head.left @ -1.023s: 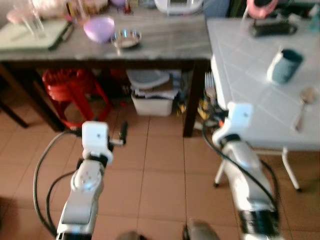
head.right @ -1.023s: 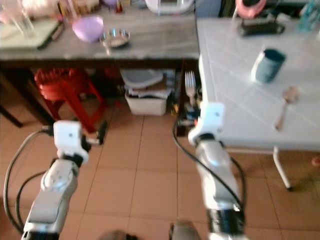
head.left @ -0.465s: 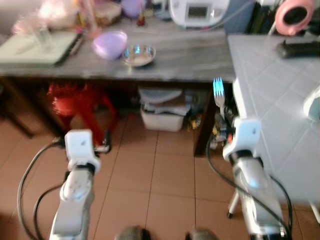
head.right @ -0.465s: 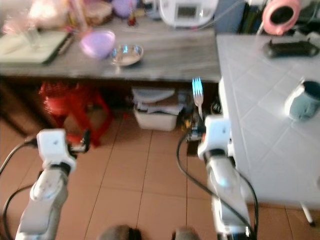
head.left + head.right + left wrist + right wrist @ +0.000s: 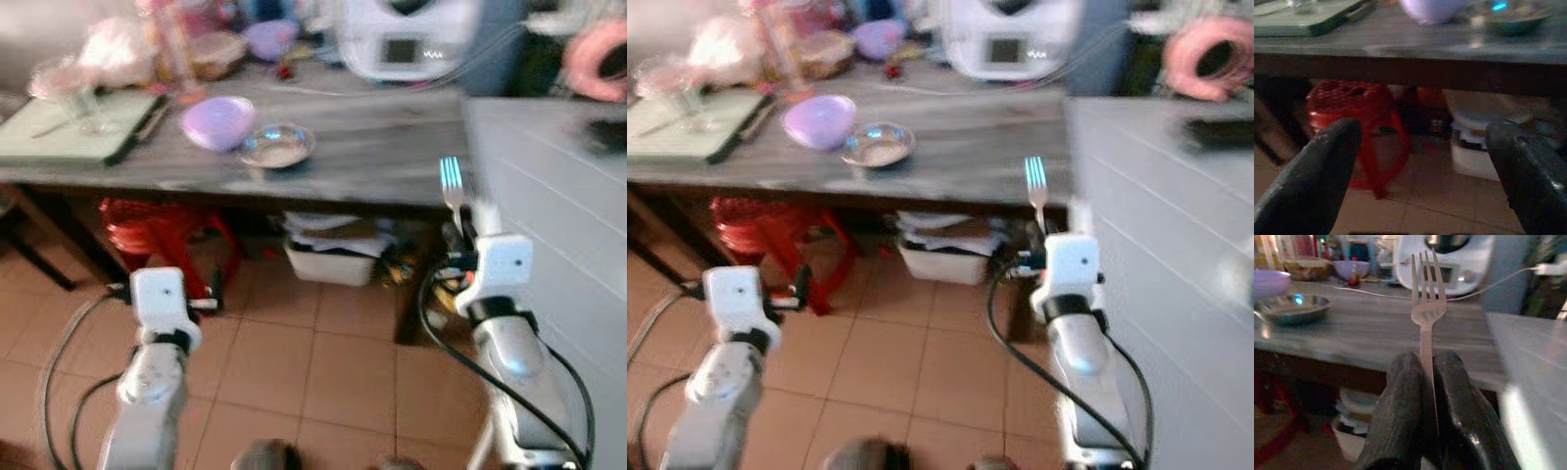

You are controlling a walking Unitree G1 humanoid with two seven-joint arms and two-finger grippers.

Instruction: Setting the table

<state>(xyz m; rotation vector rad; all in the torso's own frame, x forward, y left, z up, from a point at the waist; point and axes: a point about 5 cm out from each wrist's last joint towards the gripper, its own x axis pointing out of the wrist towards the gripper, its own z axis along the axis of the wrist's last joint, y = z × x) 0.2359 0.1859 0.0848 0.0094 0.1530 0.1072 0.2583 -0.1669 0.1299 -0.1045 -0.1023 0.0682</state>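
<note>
Fork (image 5: 1426, 318) stands upright, clamped between the right gripper (image 5: 1424, 377) fingers.

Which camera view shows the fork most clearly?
The right wrist view: the fork stands upright, large, clamped between the right end effector fingers. Both eye views show it small and blurred above the right wrist, tines up.

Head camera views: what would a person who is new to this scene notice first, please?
Most striking is the fork, held upright, tines up, between the shut fingers of the right gripper beside the white table. Next is the purple bowl on the grey counter, with a small metal bowl just beside it. Below, a red stool stands under the counter.
</note>
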